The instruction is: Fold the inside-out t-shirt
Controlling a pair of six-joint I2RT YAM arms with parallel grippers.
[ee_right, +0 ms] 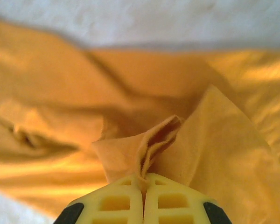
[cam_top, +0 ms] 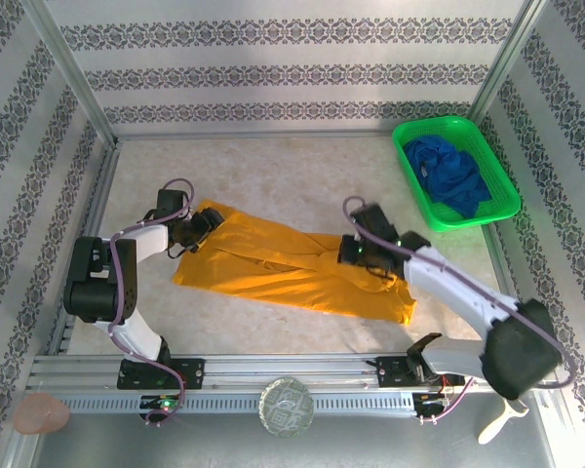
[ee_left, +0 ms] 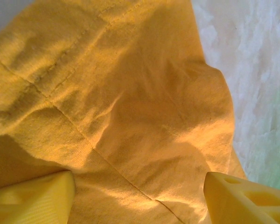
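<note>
— Inside-out t-shirt (cam_top: 273,263): where does it lie?
— Crumpled across the middle of the table (cam_top: 273,166), a long mustard band running from about 9 o'clock down to 4 o'clock. Well apart from it, at 2 o'clock, sits the green basket (cam_top: 408,164) with a dark blue garment (cam_top: 453,175) in it. That one is not our business.
— And the claws?
— The left claw (cam_top: 200,229) is at the 9 o'clock end, its fingers (ee_left: 32,196) wide apart over the cloth and gripping nothing that I can see. The right claw (cam_top: 356,252) is toward 3 o'clock, clamped tight on a small raised fold (ee_right: 154,140) of the shirt.
— What worries you?
— One side is held and the other isn't. If the right pulls alone, I'd expect the cloth to drag and bunch rather than fold, with the loose 9 o'clock end sliding along.
— Anything else?
— The pinch is thin, right at the fingertips, so a sharp tug could slip it free. It also looks doubled, so several layers may come up together and skew the crease.
</note>
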